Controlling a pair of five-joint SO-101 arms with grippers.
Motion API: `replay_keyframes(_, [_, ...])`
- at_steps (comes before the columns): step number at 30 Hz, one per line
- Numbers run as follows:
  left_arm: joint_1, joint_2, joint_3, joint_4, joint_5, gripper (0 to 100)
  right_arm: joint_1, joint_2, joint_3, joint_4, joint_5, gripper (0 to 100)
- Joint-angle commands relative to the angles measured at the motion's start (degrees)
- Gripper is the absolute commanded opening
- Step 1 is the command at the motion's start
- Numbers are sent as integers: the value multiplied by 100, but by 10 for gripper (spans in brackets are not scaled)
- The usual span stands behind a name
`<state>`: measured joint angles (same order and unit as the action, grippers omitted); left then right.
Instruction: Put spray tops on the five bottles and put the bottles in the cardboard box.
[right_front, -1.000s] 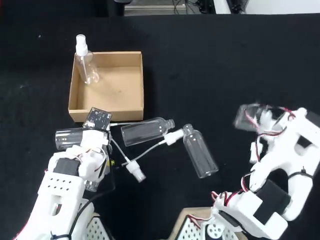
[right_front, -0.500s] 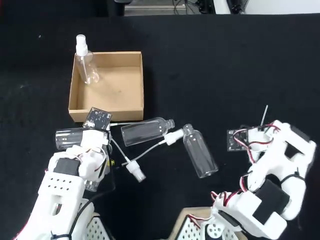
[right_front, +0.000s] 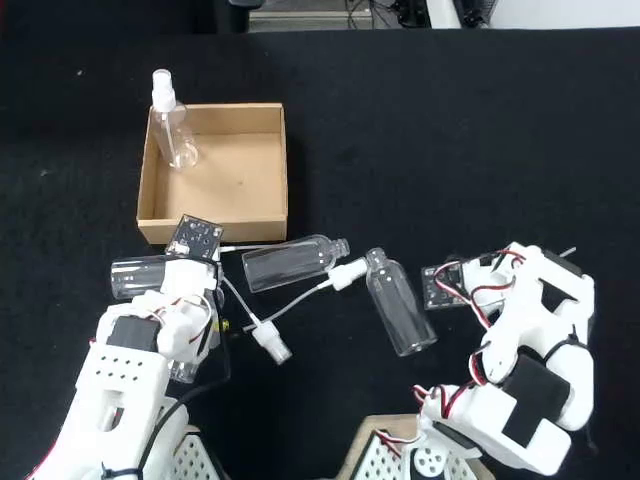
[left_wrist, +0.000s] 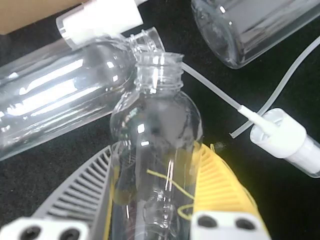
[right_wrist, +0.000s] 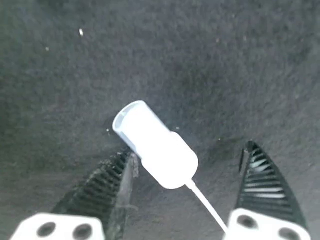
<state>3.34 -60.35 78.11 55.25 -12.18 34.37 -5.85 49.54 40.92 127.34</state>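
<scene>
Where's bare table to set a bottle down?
Free: the black table right of the cardboard box, out to the far edge; also most of the box floor beside its capped bottle. Crowded: on the box's near side, loose bottles and spray tops lie close together.

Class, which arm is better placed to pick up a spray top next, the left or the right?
Right. The right gripper is open and straddles a loose spray top, ready to close on it. The left gripper is shut on an uncapped bottle, so it is occupied.
</scene>
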Motion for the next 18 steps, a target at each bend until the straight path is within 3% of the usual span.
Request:
replay_keyframes(1, [22, 0, -57, -88, 18, 35, -158, -40, 40, -35, -44, 289])
replay_keyframes(5, [13, 0, -57, -88, 18, 35, -105, -4, 57, 0, -281, 237])
replay_keyframes(8, [13, 0, -57, -88, 18, 35, -123, -4, 92, 123, -1064, 30])
replay_keyframes(9, [13, 0, -57, -88, 18, 35, -132, -4, 75, 149, -1327, 6])
replay_keyframes(10, [13, 0, -57, -88, 18, 35, -149, -40, 57, 132, -1626, 45])
replay_keyframes(14, [4, 0, -57, -70, 18, 35, -132, -66, -242, 97, -3464, 9])
replay_keyframes(18, [-4, 0, -57, -70, 9, 35, 62, -48, -646, 149, -6321, 10])
